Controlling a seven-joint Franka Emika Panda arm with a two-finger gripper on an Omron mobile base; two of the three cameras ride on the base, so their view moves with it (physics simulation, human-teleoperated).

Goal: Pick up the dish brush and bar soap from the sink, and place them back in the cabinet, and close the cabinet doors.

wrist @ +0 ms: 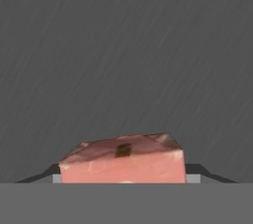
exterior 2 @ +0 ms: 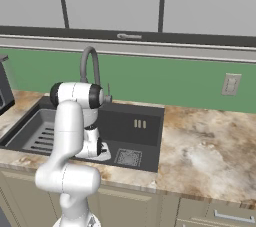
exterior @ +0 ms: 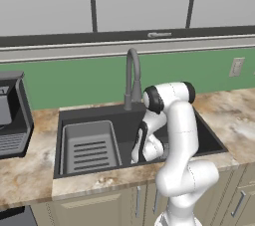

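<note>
The bar soap [wrist: 123,161], a pinkish block with a small dark mark on top, sits between my gripper's [wrist: 123,177] two dark fingertips [wrist: 196,172]. The pads press flush against its two sides, so the gripper is shut on it. Behind it is the dark floor of the sink [exterior: 57,135]; I cannot tell whether the soap is lifted off it. In both base views my hand [exterior: 143,146] reaches down into the basin [exterior 2: 145,126] right of the faucet. The dish brush is out of view; the cabinet and its doors are below the counter.
A grey ribbed tray insert [exterior: 89,148] fills the sink's left part. The drain grate [exterior 2: 128,157] lies right of my hand. The gooseneck faucet [exterior: 132,78] rises behind the arm. A dark appliance [exterior: 10,115] stands on the marbled counter at left. Wall cabinets hang overhead.
</note>
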